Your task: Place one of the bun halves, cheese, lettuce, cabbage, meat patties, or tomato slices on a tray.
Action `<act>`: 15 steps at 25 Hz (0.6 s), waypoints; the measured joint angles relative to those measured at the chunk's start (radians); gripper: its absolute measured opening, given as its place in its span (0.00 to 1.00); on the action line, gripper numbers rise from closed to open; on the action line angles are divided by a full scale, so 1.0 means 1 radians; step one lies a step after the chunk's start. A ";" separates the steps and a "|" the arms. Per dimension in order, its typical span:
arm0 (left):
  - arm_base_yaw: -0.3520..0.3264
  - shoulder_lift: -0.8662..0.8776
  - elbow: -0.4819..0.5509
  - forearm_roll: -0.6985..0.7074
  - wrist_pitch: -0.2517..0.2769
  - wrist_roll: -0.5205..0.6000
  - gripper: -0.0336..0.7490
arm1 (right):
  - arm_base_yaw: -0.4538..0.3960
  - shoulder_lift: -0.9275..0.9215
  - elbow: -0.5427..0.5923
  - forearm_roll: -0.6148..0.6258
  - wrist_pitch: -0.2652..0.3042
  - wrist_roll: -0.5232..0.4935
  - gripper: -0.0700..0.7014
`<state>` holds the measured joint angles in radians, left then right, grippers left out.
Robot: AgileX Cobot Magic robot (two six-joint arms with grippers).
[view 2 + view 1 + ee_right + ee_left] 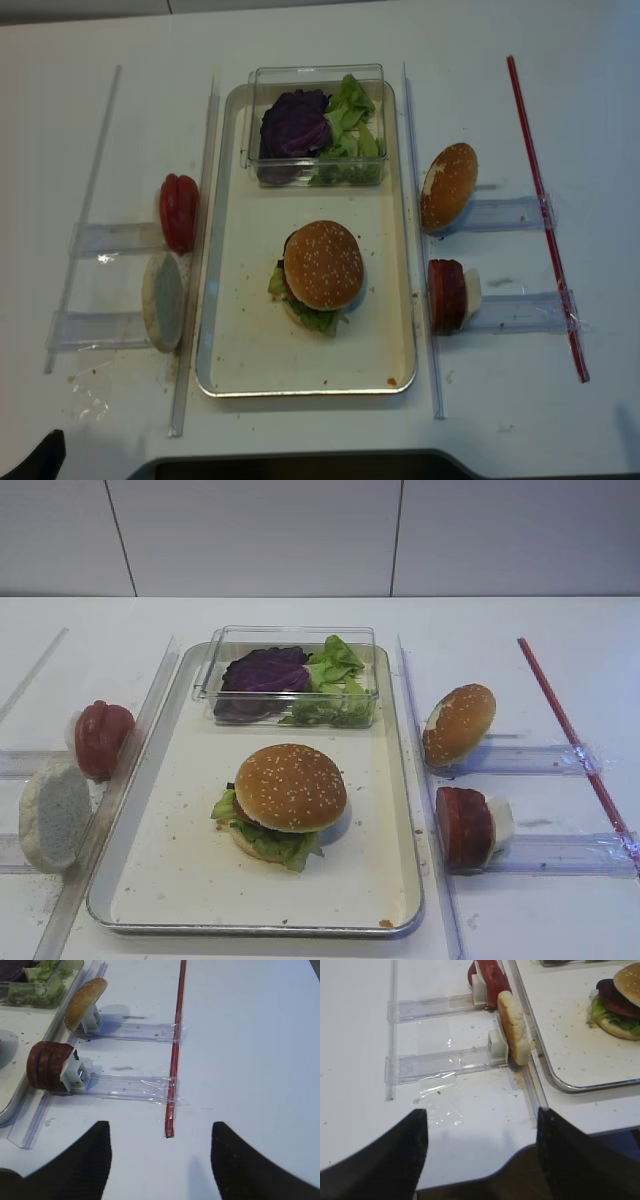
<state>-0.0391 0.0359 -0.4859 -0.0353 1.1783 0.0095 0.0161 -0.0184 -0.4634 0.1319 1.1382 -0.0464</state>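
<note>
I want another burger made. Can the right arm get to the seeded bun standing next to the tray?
Probably yes. The seeded bun half stands on edge in its clear holder, ahead and left of the right tool, whose jaws are open and empty. Only white table and clear plastic holder strips lie between them; the meat patties sit off to the side.

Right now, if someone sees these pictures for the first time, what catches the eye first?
An assembled burger sits in the middle of the silver tray. Behind it, a clear box holds purple cabbage and green lettuce. Right of the tray, a sesame bun half and meat patties stand on edge.
</note>
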 joint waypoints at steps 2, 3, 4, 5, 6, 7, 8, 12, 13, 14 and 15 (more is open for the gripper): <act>0.000 0.000 0.000 0.000 0.000 0.000 0.59 | 0.000 0.000 0.000 0.000 0.000 0.000 0.68; 0.000 0.000 0.000 0.000 0.000 0.000 0.59 | 0.000 0.000 0.000 0.000 0.000 0.000 0.68; 0.000 0.000 0.000 0.000 0.000 0.000 0.59 | 0.000 0.000 0.000 0.000 0.000 0.000 0.68; 0.000 0.000 0.000 0.000 0.000 0.000 0.59 | 0.000 0.000 0.000 0.000 0.000 0.000 0.68; 0.000 0.000 0.000 0.000 0.000 0.000 0.59 | 0.000 0.000 0.000 0.000 0.000 0.000 0.68; 0.000 0.000 0.000 0.000 0.000 0.000 0.59 | 0.000 0.000 0.000 0.000 0.000 0.000 0.68; 0.000 0.000 0.000 0.000 0.000 0.000 0.59 | 0.000 0.000 0.000 0.000 0.000 0.000 0.68; 0.000 0.000 0.000 0.000 0.000 0.000 0.59 | 0.000 0.000 0.000 0.000 0.000 0.000 0.68; 0.000 0.000 0.000 0.000 0.000 0.000 0.59 | 0.000 0.000 0.000 0.000 0.000 -0.002 0.68; 0.000 0.000 0.000 0.000 0.000 0.000 0.59 | 0.000 0.000 0.000 0.000 0.000 -0.002 0.68; 0.000 0.000 0.000 0.000 0.000 0.000 0.59 | 0.000 0.000 0.000 0.000 0.000 -0.002 0.68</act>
<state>-0.0391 0.0359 -0.4859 -0.0353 1.1783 0.0095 0.0161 -0.0184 -0.4634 0.1319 1.1382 -0.0481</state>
